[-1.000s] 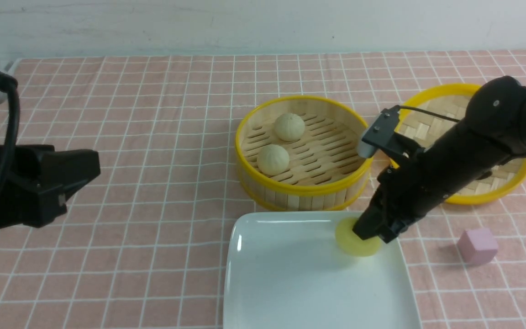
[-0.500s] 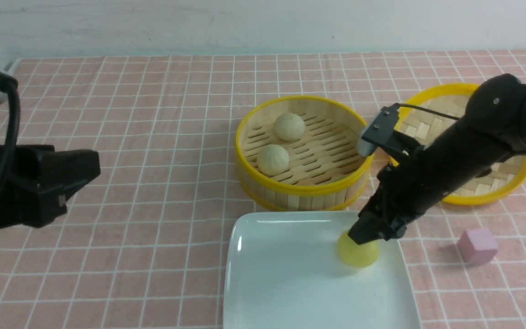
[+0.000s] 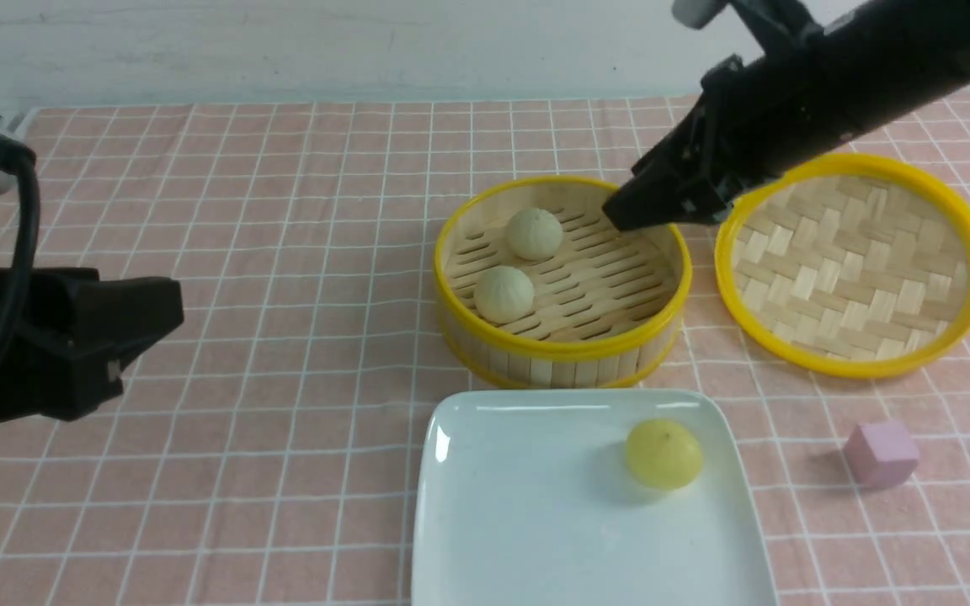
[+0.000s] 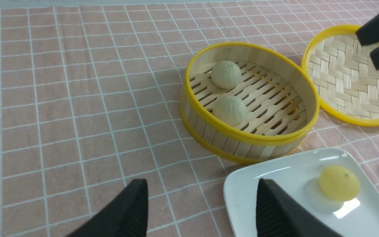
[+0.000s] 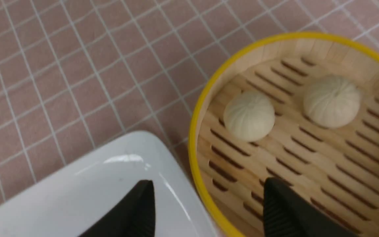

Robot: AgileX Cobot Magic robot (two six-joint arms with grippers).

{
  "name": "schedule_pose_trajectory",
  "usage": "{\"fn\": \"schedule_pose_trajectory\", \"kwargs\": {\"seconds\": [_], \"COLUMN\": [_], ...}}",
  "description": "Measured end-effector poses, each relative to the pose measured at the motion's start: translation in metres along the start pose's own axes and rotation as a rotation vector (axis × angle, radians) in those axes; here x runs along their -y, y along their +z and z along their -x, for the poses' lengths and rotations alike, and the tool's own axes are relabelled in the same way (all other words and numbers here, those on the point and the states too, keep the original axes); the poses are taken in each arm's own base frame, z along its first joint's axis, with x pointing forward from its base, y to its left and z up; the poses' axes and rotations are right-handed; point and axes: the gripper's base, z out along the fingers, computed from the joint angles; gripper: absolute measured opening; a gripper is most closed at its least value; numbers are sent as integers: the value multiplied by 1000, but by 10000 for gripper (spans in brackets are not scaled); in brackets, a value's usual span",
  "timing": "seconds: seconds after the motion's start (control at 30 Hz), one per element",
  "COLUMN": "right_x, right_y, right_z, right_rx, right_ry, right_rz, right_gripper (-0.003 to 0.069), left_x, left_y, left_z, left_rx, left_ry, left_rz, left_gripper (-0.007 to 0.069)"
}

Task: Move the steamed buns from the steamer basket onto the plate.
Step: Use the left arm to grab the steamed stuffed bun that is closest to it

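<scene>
Pink cloth (image 3: 283, 210) w/ white grid covers the table, pale wall behind.

Front view: round bamboo steamer basket (image 3: 561, 352) w/ slatted floor & yellow rims sits mid-table. Two pale beige pleated buns lie inside on its left half, one farther (image 3: 534, 233), one nearer (image 3: 503, 294), not touching. Large glossy white square plate (image 3: 535, 522) sits just in front of the basket. Yellow pleated bun (image 3: 663, 454) rests on the plate near its far right corner, nothing touching it. Right gripper (image 3: 624, 210) hangs in the air over the basket's far right rim, empty; jaw gap unreadable from this angle. Shallow yellow-rimmed woven tray (image 3: 855, 261) lies right of the basket, small pink cube (image 3: 881, 454) right of the plate. Left gripper (image 3: 152, 318) hovers at the left edge, well apart from everything.

Left wrist view: left gripper (image 4: 201, 184) has jaws wide apart, holding nothing, above cloth & plate (image 4: 291, 174) corner. Basket (image 4: 242, 148) holds both pale buns (image 4: 229, 110); yellow bun (image 4: 339, 183) is on the plate. Right gripper (image 4: 365, 47) shows a clear gap btwn fingers, in front of the tray (image 4: 347, 82).

Right wrist view: right gripper (image 5: 207, 181) has jaws spread wide, gripping nothing; plate (image 5: 94, 191) corner & basket (image 5: 196, 138) rim lie below. Both pale buns (image 5: 248, 116) sit on the slatted floor.
</scene>
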Motion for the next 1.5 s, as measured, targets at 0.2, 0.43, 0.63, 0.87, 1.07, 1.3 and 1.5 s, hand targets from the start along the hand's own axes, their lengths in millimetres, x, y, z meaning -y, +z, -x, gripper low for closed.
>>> {"fn": "schedule_pose_trajectory", "kwargs": {"seconds": [0.2, 0.43, 0.63, 0.87, 1.07, 1.3, 1.5], "right_x": [2, 6, 0, -25, -47, -74, -83], "right_y": [-6, -5, -26, -73, -110, -151, -161], "right_z": [10, 11, 24, 41, 49, 53, 53], "right_rx": [25, 37, 111, 217, 288, 375, 382], "right_ry": [-23, -33, -112, -240, -301, -352, -370], "right_rz": [-30, -63, -127, -199, -238, -277, -270], "right_gripper": [440, 440, 440, 440, 440, 440, 440], "left_x": [0, -3, -11, -15, -18, -26, -34], "left_y": [0, 16, 54, 81, 88, 109, 127], "left_z": [1, 10, 22, 30, 28, 16, 13], "left_rx": [6, 1, -78, -87, -108, -186, -235], "left_ry": [-6, -55, -40, 1, 0, -29, -66], "left_rz": [-1, -45, -137, -232, -241, -244, -239], "left_gripper": [453, 453, 453, 453, 453, 453, 453]}}
